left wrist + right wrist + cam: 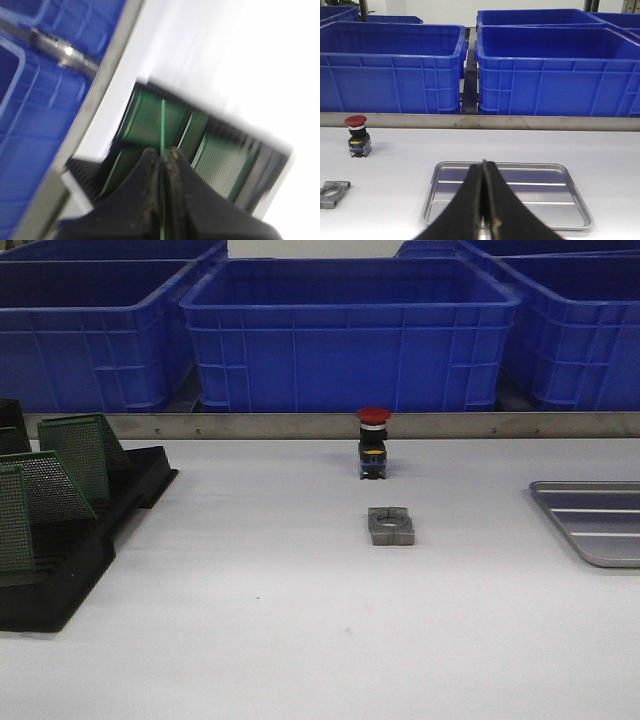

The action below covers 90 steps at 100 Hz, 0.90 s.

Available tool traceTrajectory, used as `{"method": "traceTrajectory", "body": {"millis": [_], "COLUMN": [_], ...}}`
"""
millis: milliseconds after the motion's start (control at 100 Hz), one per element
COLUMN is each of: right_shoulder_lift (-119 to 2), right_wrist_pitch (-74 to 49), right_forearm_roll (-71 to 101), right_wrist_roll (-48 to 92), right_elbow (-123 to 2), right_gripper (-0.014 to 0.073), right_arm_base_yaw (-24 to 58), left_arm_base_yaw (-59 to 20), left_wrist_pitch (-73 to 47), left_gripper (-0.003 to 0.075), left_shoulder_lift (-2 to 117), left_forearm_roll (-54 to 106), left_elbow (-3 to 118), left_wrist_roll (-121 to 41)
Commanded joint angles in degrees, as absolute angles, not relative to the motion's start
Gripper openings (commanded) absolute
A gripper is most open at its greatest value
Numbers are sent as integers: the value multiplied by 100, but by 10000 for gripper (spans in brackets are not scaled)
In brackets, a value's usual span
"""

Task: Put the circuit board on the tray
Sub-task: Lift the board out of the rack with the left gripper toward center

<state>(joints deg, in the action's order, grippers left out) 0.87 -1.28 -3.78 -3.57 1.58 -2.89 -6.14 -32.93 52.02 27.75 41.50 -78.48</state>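
White tabletop (260,640), backed by a steel rail and a row of large blue plastic crates (350,335), is carrying the following items.

Black slotted plastic rack (60,570), at the robot's left: it is holding several green perforated circuit boards (75,455) leaning in its slots.

Shallow silver-grey metal tray (507,192) with rounded corners and ribbed floor, at the robot's right: it is lying flat, with no board in it.

Red-capped push-button switch (373,443) and a small grey metal clamp block (390,526), mid-table: both are sitting apart from the tray and the rack.

Left gripper (162,155): it is hovering over the rack, its black fingers pressed close on either side of a thin green board edge (162,125). The view is blurred, but the board is truly being gripped.

Right gripper (484,200): it is hanging before the tray with its fingers pressed together, carrying nothing.

Progress, as judged: the task is at its beginning. A board is lifted clear; carrying it across and laying it on the tray are both remaining.
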Motion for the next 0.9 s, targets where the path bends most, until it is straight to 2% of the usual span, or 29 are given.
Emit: {"method": "traceTrajectory", "body": {"millis": [0,180,320,590,890], "right_shoulder_lift": [206,206,206,206,206], "right_wrist_pitch": [306,306,306,306,311], "right_forearm_roll": [-444,-444,-444,-444,-439], "right_wrist_roll": [-340,-340,-340,-340,-340], "right_elbow": [84,84,84,84,84], "right_gripper": [-61,-61,-61,-61,-61], "right_arm_base_yaw": [-288,-288,-288,-288,-288], "left_arm_base_yaw": [-595,-595,-595,-595,-662], "left_wrist_pitch": [-2934,-3482,-4462,-6087,-6752], "left_gripper": [-20,-20,-20,-20,-20], "left_shoulder_lift": [5134,5279,5661,6586,7249], "left_forearm_roll": [4593,6827,7685,8133,8170], "left_elbow": [4309,4309,4309,4309,4309], "left_wrist_roll": [-7801,-7801,-7801,-7801,-7848]}}
